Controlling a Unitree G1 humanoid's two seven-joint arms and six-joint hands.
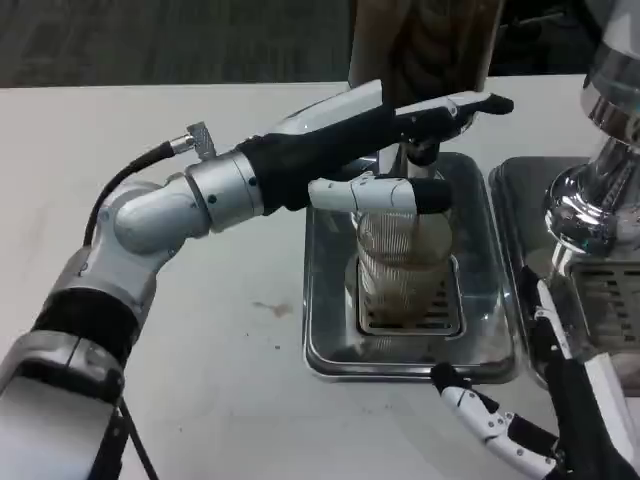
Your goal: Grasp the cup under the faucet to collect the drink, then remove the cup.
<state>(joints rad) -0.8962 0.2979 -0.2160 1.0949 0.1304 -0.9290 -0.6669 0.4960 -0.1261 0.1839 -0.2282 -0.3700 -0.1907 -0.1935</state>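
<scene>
The left hand (400, 150) is at the dispenser's tap, above the ribbed clear cup (403, 262), which is standing on the grate of the steel tray (330, 300). At five o'clock, the right hand (520, 425) is moving above the table with fingers spread, holding nothing.

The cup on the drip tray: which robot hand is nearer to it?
Left. The left robot hand has its fingers spread at the tap above the cup. The right robot hand sits apart, below the drip tray near its front corner.
</scene>
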